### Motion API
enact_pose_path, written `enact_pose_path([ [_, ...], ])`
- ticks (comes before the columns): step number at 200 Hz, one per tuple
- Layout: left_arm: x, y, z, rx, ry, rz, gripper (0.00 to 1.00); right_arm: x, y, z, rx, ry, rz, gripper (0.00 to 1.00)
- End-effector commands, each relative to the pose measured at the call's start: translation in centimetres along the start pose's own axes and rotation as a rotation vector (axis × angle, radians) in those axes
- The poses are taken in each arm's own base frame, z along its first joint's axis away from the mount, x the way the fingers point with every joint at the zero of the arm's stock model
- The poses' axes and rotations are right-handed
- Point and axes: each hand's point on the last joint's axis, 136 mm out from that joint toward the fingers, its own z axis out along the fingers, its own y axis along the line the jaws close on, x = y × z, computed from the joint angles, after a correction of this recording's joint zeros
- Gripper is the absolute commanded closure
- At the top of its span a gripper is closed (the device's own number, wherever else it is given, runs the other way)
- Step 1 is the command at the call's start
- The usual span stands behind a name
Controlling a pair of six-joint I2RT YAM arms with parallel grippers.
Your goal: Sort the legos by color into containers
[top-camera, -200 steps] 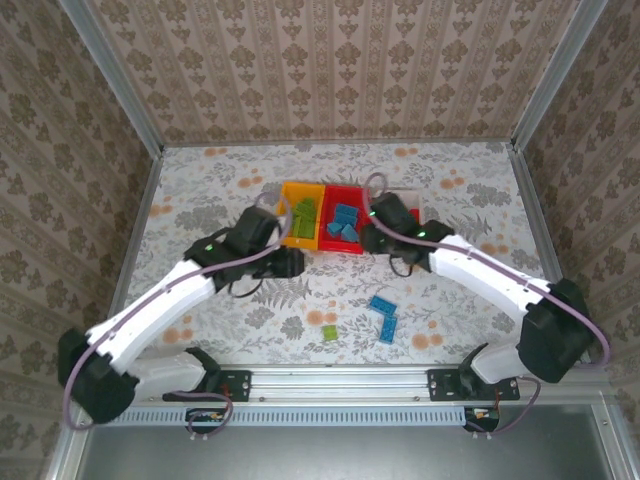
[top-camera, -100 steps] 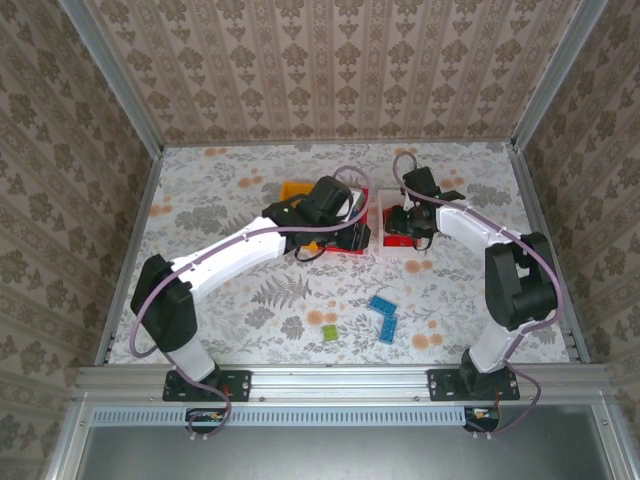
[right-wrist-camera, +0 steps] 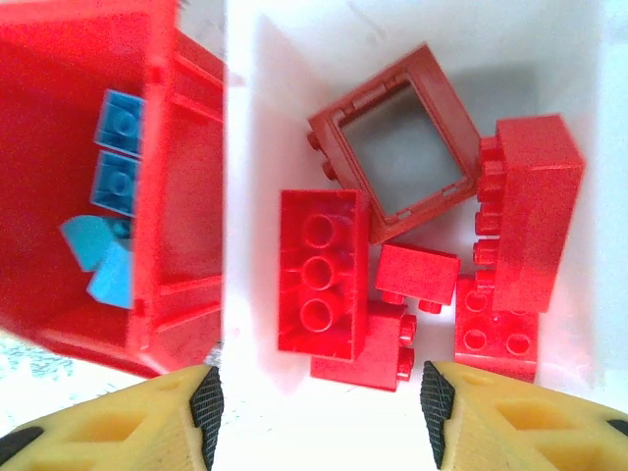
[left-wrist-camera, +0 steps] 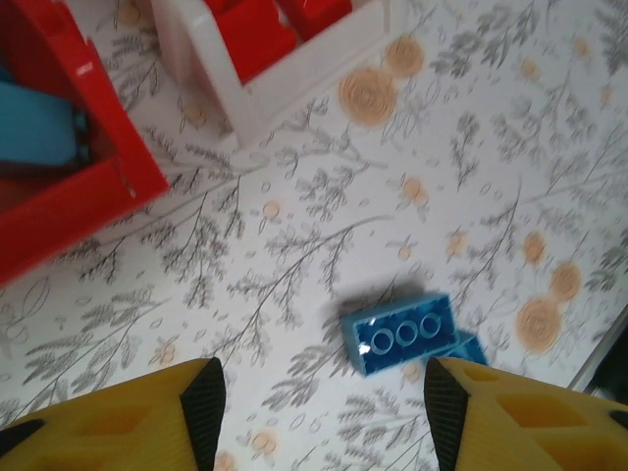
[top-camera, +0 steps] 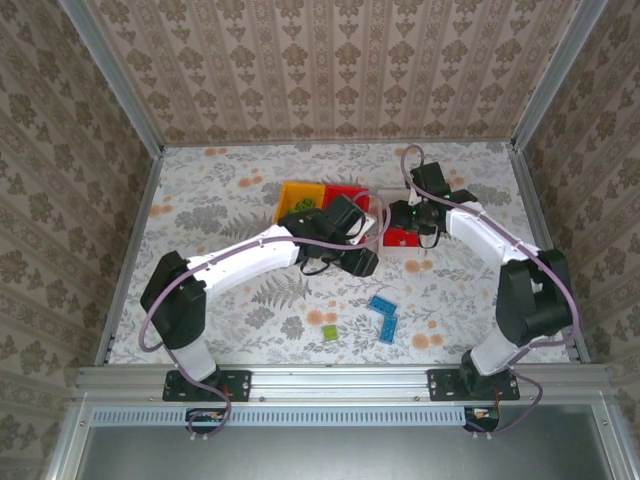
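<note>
The right end effector (right-wrist-camera: 321, 404), spread and empty, hangs over red bricks (right-wrist-camera: 319, 270) in the white bin (right-wrist-camera: 238, 196). The left end effector (left-wrist-camera: 319, 404), likewise spread, hovers near that bin.

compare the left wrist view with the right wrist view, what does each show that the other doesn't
Left wrist, not right wrist: two loose blue bricks close together on the flowered table, outside any bin.
Right wrist, not left wrist: the red square frame lying in the white bin among whole red bricks.
Both: the red bin holding sorted blue bricks, right beside the white bin holding red ones.
</note>
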Motion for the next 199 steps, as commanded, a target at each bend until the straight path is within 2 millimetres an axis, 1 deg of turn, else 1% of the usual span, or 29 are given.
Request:
enact_pose_path([
  [1,2.8,0.1,-2.1,-0.029,0.06,0.045,0.39,0.8,0.0,-2.6,0.01,-0.017,-0.041,0.38],
  [12,4.7,0.5,-2.5,-0.043,0.096,0.017,0.38,1.3,0.9,-3.5,-0.017,-0.022,-0.073,0.35],
  [21,6.4,0.7,-2.8,-0.056,0.129,-0.009,0.35,2.1,2.2,-4.3,-0.061,-0.026,-0.104,0.33],
  [27,7.6,0.8,-3.0,-0.066,0.152,-0.025,0.33,2.9,2.9,-4.2,-0.089,-0.01,-0.121,0.31],
  [28,7.8,0.8,-3.1,-0.067,0.156,-0.029,0.33,2.9,3.1,-4.7,-0.1,-0.021,-0.126,0.3],
  [30,8.2,0.8,-3.1,-0.071,0.165,-0.034,0.31,3.0,3.5,-5.1,-0.118,-0.029,-0.133,0.3],
  [38,9.8,0.8,-3.2,-0.083,0.203,-0.054,0.28,4.1,4.6,-5.7,-0.162,-0.024,-0.155,0.28],
  [51,12.5,0.6,-3.0,-0.09,0.268,-0.083,0.25,6.4,5.9,-6.4,-0.223,0.007,-0.17,0.26],
  [67,15.0,-0.3,-2.6,-0.09,0.333,-0.119,0.21,9.3,6.3,-6.8,-0.268,0.069,-0.148,0.26],
  [84,16.9,-1.2,-1.7,-0.098,0.391,-0.154,0.18,12.0,6.2,-7.4,-0.289,0.129,-0.134,0.26],
  [101,17.9,-1.7,-0.7,-0.131,0.428,-0.168,0.16,13.8,5.9,-8.2,-0.309,0.168,-0.129,0.25],
  [128,18.9,-1.1,0.8,-0.23,0.472,-0.152,0.12,15.3,5.6,-9.2,-0.331,0.204,-0.147,0.24],
  [146,19.0,-1.0,1.5,-0.276,0.485,-0.136,0.11,15.8,5.5,-9.4,-0.345,0.211,-0.152,0.24],
  [163,19.6,0.0,1.8,-0.347,0.509,-0.175,0.1,15.9,5.5,-9.4,-0.349,0.209,-0.159,0.24],
  [181,19.4,-0.1,2.5,-0.335,0.487,-0.199,0.12,15.8,5.5,-9.4,-0.353,0.206,-0.161,0.24],
  [199,19.0,-0.3,3.2,-0.334,0.486,-0.212,0.16,15.8,5.5,-9.4,-0.356,0.203,-0.16,0.24],
])
